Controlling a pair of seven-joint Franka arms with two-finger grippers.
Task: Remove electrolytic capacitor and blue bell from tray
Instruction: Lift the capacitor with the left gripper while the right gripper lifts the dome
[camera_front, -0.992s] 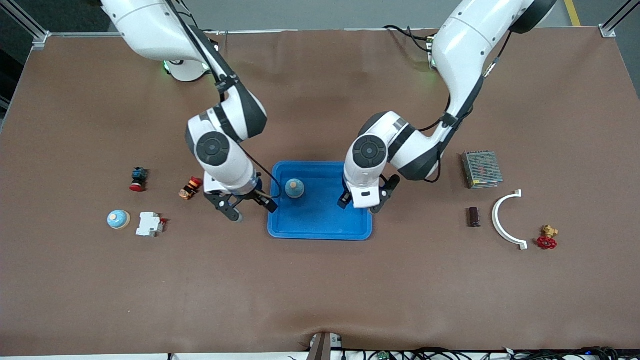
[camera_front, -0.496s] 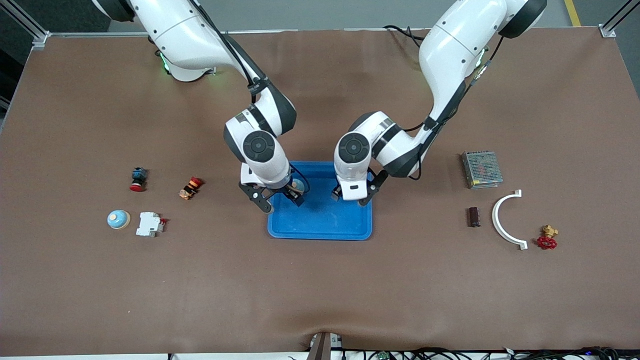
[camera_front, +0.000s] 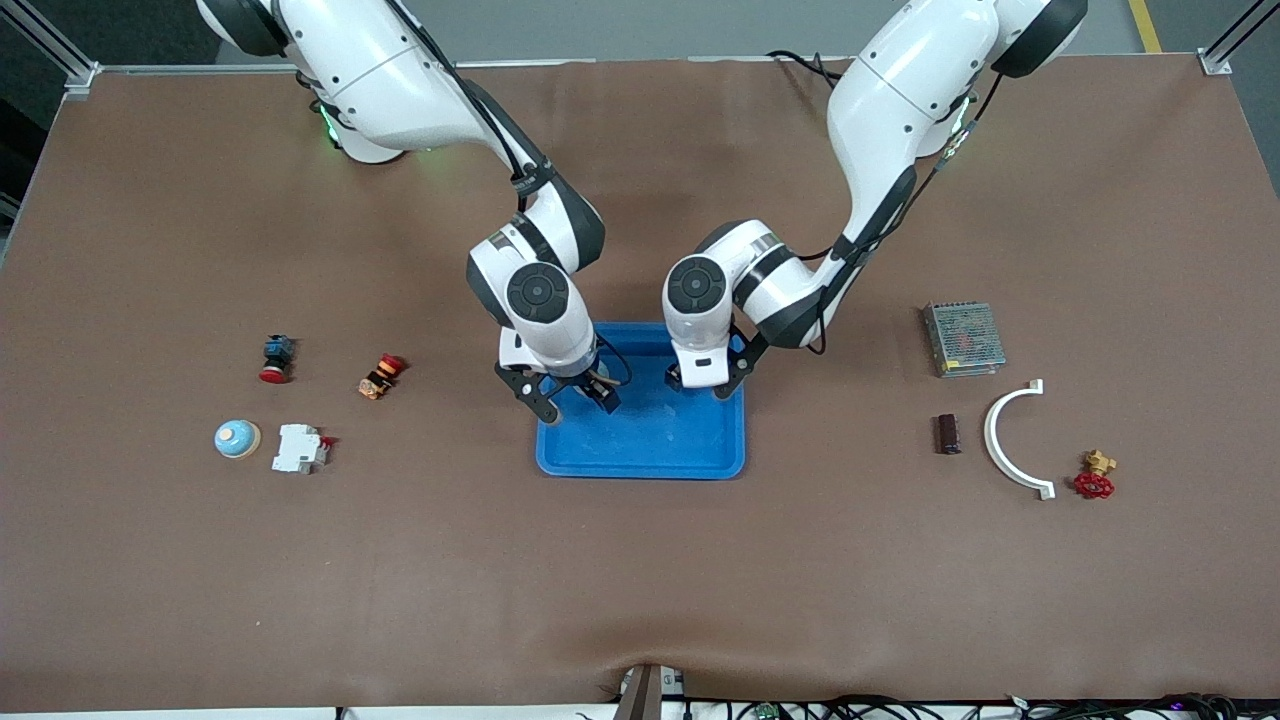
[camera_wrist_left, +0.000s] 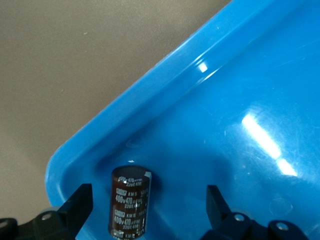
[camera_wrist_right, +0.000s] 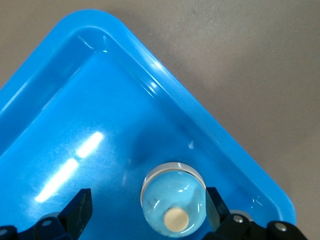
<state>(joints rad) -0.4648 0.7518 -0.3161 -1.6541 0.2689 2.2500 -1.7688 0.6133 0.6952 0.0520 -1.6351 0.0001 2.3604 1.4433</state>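
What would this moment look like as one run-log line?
left gripper: open, over capacitor in tray | right gripper: open, over bell in tray

I take the white breaker (camera_front: 300, 448) as landmark. A second blue bell (camera_front: 237, 438) sits just beside it. The red pushbutton (camera_front: 275, 358) and orange switch (camera_front: 380, 375) lie farther from the front camera than it. The power supply (camera_front: 963, 339), white arc (camera_front: 1011, 439) and red valve (camera_front: 1094, 476) lie well apart from it, toward the left arm's end.
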